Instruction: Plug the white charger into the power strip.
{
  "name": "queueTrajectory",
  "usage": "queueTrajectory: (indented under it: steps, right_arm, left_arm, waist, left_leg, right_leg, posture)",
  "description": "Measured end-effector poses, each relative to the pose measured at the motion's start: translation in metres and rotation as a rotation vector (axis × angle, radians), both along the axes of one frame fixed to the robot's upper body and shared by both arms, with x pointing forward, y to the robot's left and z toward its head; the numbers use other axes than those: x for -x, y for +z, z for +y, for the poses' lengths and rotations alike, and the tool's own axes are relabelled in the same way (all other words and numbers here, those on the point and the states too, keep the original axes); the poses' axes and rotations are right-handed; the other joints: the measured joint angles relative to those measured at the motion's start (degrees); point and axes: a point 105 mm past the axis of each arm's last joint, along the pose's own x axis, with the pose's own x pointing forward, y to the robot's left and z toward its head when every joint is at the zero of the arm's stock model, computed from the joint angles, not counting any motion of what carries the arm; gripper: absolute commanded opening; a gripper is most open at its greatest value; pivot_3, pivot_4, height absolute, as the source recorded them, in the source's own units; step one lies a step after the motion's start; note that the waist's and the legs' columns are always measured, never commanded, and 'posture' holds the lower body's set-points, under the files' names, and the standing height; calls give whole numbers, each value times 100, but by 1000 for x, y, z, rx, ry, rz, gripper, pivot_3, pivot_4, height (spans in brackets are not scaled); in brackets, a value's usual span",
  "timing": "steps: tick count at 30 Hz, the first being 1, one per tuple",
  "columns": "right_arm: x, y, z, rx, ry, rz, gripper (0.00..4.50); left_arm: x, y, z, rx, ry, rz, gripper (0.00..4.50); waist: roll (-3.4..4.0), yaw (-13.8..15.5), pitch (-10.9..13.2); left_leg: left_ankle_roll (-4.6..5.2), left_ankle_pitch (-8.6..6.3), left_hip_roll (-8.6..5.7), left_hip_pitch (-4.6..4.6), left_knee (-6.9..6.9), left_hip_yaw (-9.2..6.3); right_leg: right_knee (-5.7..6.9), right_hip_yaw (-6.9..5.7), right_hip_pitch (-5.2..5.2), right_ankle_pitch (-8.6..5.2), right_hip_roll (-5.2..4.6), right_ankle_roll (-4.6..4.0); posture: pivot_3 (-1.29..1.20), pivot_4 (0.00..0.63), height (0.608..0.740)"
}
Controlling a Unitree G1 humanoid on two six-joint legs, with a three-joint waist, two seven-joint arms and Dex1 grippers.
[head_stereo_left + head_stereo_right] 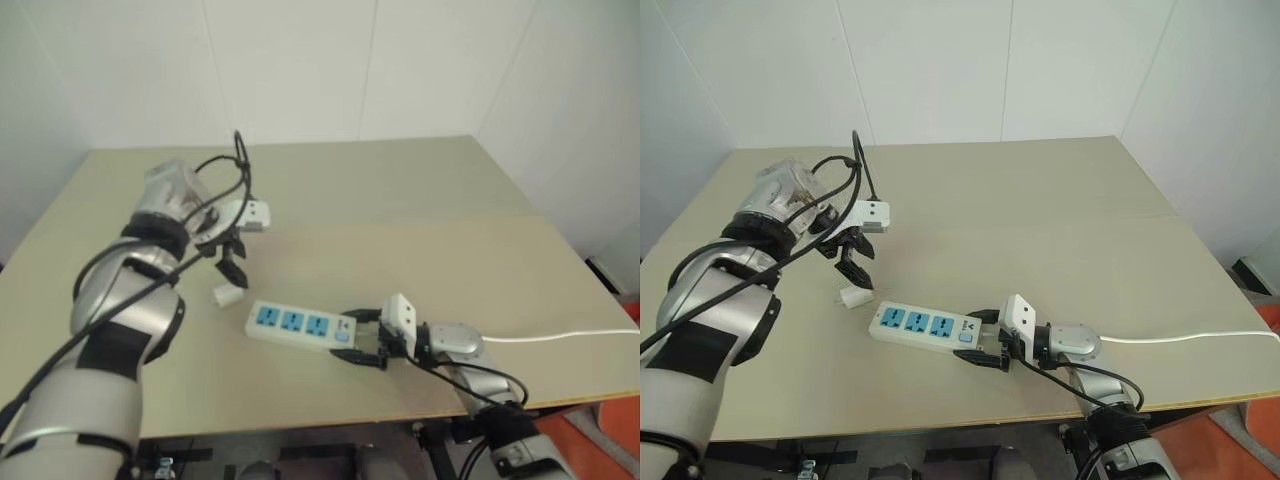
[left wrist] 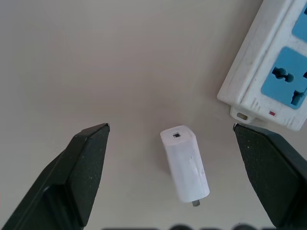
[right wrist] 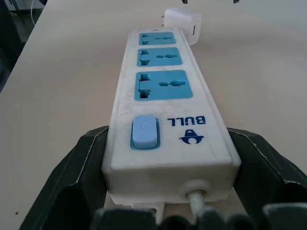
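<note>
The white charger (image 2: pixel 184 163) lies on its side on the table, just off the free end of the power strip (image 1: pixel 300 325). My left gripper (image 2: pixel 170 127) points down over the charger, open, with one black finger (image 2: pixel 81 167) on each side and clear of it. The strip is a white bar with three blue sockets and a blue switch (image 3: pixel 144 132). My right gripper (image 1: pixel 347 335) is shut on the strip's cord end, its fingers (image 3: pixel 81 167) pressed against both long sides. Both the strip and the charger (image 3: pixel 182 21) rest flat on the table.
The strip's thin white cord (image 1: pixel 560 337) runs right along the beige table (image 1: pixel 420 230) to its edge. White walls stand behind and to the right. The table's front edge lies close below my right gripper. An orange object (image 1: pixel 600 440) sits on the floor at the lower right.
</note>
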Motion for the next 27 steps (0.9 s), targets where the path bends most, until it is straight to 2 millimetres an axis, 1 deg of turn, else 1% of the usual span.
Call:
queueTrajectory:
  steps: [6, 11, 16, 27]
  right_arm:
    - [-1, 0, 0, -3, -15, -3, 3421]
    - [-1, 0, 0, -4, -18, -5, 3421]
    - [-2, 0, 0, -5, -23, -8, 3421]
    - [-3, 0, 1, -10, -26, -19, 3421]
  left_arm:
    - [-1, -13, 2, -60, -4, -3, 4500]
    - [-1, -16, -6, -61, -11, 3, 4500]
    - [2, -29, -5, -65, 5, 33, 4500]
    - [5, -38, -9, -84, 30, 28, 4500]
  waist:
    - [0, 11, 0]
    - [0, 7, 0]
    - [0, 7, 0]
    - [0, 6, 0]
  left_leg:
    - [0, 0, 0, 0, 0, 0]
    - [0, 0, 0, 1, 0, 0]
    - [0, 0, 0, 1, 0, 0]
    - [0, 0, 0, 8, 0, 0]
  right_leg:
    - [0, -1, 1, 0, -1, 0]
    - [1, 0, 2, 0, -1, 0]
    - [2, 0, 2, 0, -1, 0]
    - [5, 1, 6, 0, -1, 0]
  posture:
    - [0, 150, 740]
    - [0, 150, 740]
    - [0, 150, 740]
    - [0, 150, 740]
